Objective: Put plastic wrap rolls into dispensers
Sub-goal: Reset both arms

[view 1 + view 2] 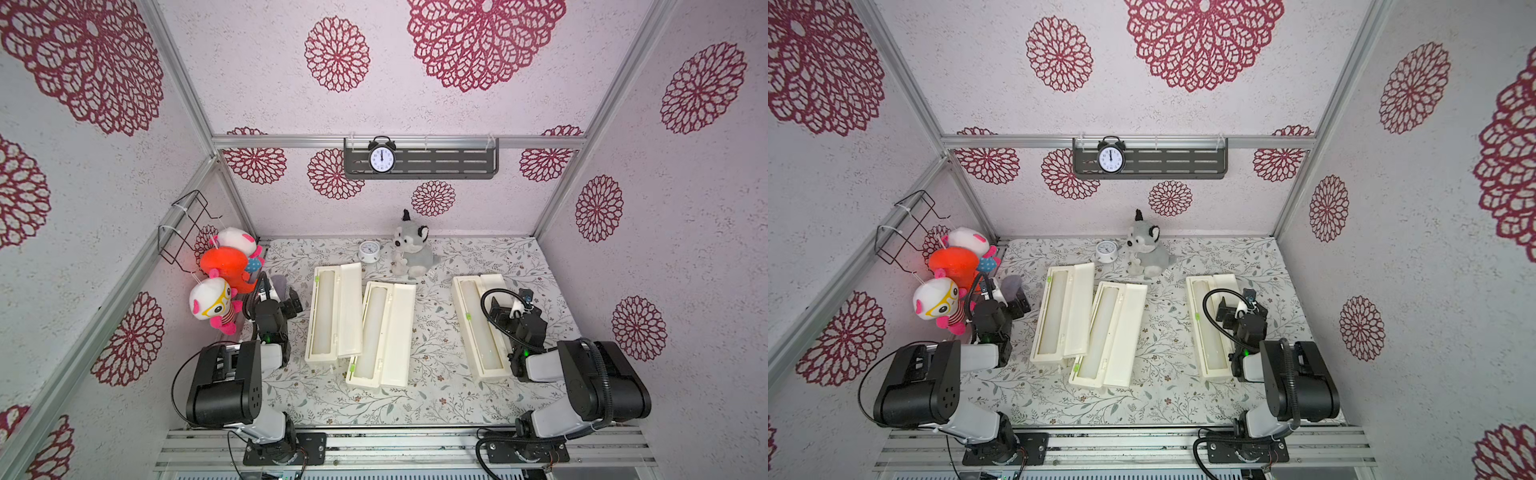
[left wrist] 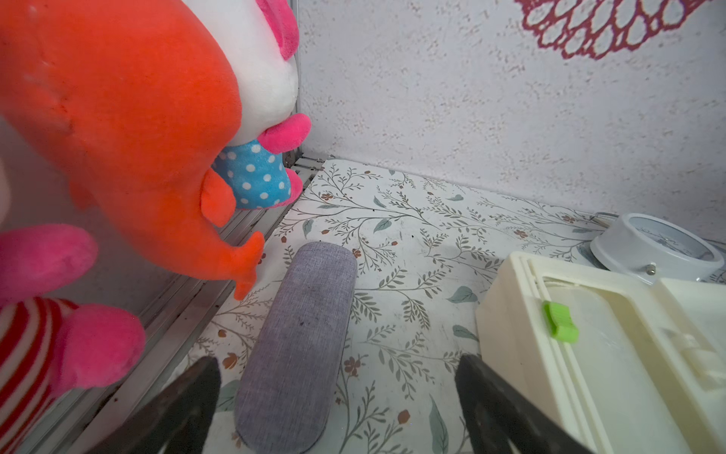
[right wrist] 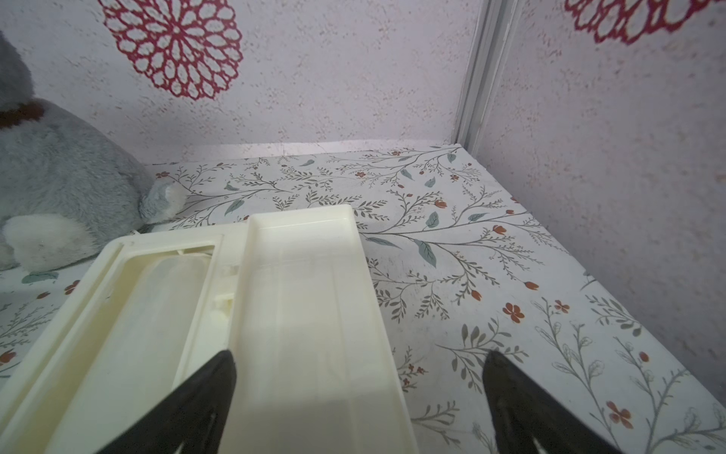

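The floral tabletop [image 1: 415, 399] sat between flower-papered walls [image 1: 291, 104]. Only the left wrist view showed the grey pouch [image 2: 292, 346] plainly. The left gripper [image 2: 338, 361] and right gripper [image 3: 359, 353] gaped.

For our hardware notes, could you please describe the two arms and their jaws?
The left arm and right arm have black motor housings, pale grey links. The right carries black corrugated hose; the left, a thin black cable. The left gripper and right gripper have black tapered jaws.

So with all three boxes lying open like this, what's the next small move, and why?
Probably the right gripper, open above the flipped-back lid of the right dispenser, should swing it shut: all three dispensers already hold rolls, lids open.
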You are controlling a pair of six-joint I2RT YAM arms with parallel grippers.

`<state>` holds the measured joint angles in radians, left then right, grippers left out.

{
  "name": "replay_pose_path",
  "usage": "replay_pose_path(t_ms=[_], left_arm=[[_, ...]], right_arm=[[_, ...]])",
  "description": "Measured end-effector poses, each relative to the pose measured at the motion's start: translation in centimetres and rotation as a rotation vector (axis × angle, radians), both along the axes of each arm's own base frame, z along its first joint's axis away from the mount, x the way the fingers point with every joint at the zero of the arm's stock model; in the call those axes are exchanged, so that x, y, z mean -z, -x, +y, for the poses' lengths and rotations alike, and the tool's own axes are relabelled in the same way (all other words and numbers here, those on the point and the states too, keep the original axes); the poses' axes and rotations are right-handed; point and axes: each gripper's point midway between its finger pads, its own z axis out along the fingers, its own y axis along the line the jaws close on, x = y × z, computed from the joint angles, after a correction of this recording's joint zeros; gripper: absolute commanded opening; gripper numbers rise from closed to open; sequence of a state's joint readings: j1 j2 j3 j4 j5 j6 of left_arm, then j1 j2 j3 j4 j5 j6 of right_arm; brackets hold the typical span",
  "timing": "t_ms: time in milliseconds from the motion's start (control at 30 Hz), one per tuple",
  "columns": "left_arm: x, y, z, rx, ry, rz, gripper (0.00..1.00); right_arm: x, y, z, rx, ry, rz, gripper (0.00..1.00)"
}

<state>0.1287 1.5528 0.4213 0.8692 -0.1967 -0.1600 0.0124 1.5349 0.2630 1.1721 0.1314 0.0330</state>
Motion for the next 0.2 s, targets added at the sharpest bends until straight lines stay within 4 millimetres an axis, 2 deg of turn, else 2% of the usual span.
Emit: replay_pose_path(t_ms=[200], left_arm=[[0.0, 0.0, 0.0, 0.0, 0.0, 0.0, 0.98]], right_arm=[[0.0, -0.01, 0.05, 0.002, 0.008, 0.001, 0.99]])
